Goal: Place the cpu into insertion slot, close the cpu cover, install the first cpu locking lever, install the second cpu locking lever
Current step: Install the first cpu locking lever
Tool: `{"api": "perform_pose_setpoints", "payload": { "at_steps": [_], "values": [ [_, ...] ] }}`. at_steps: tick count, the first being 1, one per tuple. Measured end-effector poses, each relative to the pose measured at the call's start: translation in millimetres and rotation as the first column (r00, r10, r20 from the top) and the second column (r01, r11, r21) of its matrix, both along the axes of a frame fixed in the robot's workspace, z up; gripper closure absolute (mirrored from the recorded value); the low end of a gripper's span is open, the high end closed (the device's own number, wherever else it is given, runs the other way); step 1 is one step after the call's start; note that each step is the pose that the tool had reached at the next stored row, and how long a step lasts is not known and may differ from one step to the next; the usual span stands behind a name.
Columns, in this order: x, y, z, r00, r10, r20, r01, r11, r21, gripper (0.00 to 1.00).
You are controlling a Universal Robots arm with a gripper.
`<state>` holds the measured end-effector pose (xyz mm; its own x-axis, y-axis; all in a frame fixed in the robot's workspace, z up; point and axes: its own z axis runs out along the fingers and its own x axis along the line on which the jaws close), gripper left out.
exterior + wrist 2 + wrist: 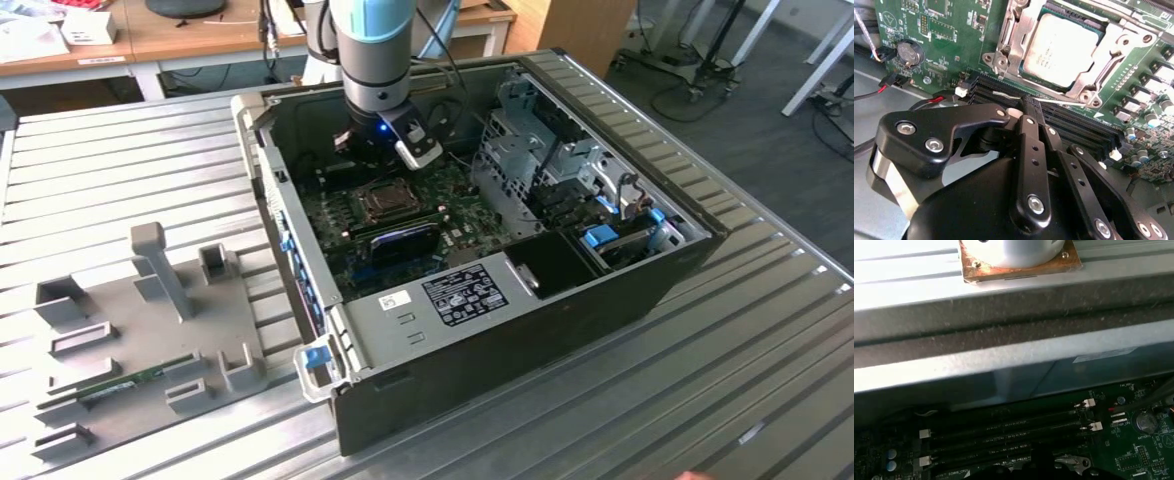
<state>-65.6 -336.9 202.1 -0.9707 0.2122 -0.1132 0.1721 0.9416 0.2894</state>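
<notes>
In the second wrist view we see the gripper (pixel 1030 106) with its fingers drawn together, holding nothing, tips over the black memory slots (pixel 1074 125). Just beyond the tips sits the insertion slot (pixel 1019 27) on the green motherboard (pixel 939 30), the cpu (pixel 1060 44) lying flat inside and the cpu cover (pixel 1104 55) down around it. In the exterior view, we find the socket near the middle of the open computer case (pixel 641 280).
</notes>
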Motion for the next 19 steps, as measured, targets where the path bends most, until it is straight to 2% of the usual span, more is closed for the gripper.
{"api": "perform_pose_setpoints", "payload": {
  "at_steps": [6, 16, 19],
  "values": [
    [0.0, 3.0, -0.6, 0.9998, -0.022, 0.0001, 0.022, 0.9998, -0.0008, 0.89],
    [0.0, 4.5, -0.6, 0.9989, -0.047, 0.0001, 0.047, 0.9989, -0.0006, 0.89],
    [0.0, 4.5, -0.2, 0.9989, -0.048, 0.0000, 0.048, 0.9989, 0.0020, 0.89]
  ]
}}
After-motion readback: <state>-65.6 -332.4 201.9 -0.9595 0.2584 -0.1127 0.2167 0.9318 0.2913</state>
